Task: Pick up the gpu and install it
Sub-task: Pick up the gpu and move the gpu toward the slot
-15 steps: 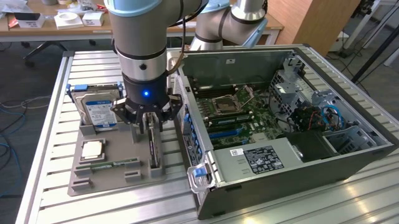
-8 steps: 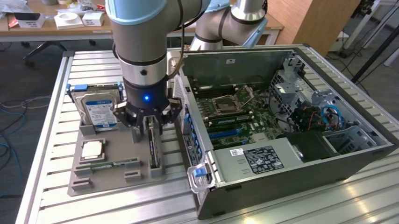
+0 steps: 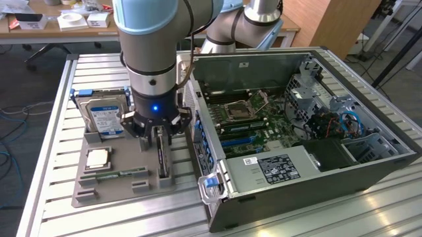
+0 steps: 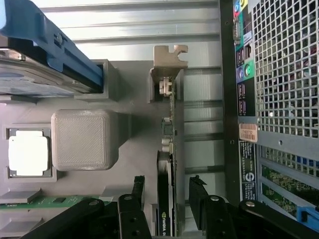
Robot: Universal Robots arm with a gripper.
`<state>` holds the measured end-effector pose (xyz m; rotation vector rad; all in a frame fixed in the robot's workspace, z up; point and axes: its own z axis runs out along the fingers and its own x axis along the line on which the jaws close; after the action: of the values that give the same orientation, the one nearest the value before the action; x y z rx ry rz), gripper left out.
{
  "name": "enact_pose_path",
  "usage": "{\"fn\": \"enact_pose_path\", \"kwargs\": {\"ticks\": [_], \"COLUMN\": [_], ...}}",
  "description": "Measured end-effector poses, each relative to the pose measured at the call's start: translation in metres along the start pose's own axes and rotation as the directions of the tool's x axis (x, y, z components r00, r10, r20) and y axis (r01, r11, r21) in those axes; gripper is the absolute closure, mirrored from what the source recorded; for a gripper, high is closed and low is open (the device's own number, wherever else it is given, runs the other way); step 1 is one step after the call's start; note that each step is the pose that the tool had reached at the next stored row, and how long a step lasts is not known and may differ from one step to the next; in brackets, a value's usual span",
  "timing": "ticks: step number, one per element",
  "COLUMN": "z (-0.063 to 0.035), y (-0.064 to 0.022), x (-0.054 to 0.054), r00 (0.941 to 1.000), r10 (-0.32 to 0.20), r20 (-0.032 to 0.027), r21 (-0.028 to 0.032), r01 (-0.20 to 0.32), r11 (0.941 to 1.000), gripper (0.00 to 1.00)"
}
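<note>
The gpu (image 3: 163, 165) (image 4: 172, 144) is a thin black card standing on edge in a slot of the grey parts tray (image 3: 108, 186) (image 4: 132, 94). Its pale metal bracket (image 4: 169, 59) is at the end away from my gripper. In the exterior view my gripper (image 3: 158, 142) hangs right over the card, left of the open computer case (image 3: 310, 182). The wrist view has the gripper (image 4: 167, 194) open, one black finger (image 4: 137, 191) on each side of the card with a small gap to it. Nothing is held.
The tray also carries a silver hard drive with a blue label (image 3: 105, 117), a square processor chip (image 3: 98, 158) (image 4: 28, 152) and a green memory stick (image 3: 120, 174). The case's motherboard (image 3: 247, 121) lies exposed, and its perforated rear wall (image 4: 284, 74) stands close beside the card.
</note>
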<state>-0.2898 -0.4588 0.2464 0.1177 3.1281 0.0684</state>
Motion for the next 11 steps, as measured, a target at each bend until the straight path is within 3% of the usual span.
{"fn": "enact_pose_path", "kwargs": {"ticks": [5, 11], "z": [0.0040, 0.0040], "y": [-0.0002, -0.0013], "x": [0.0000, 0.0010], "r00": [1.0000, 1.0000], "r10": [0.000, 0.000], "r20": [-0.0038, -0.0039], "r21": [0.0004, 0.0003], "r01": [0.000, 0.000], "r11": [1.0000, 1.0000], "gripper": [0.51, 0.51]}}
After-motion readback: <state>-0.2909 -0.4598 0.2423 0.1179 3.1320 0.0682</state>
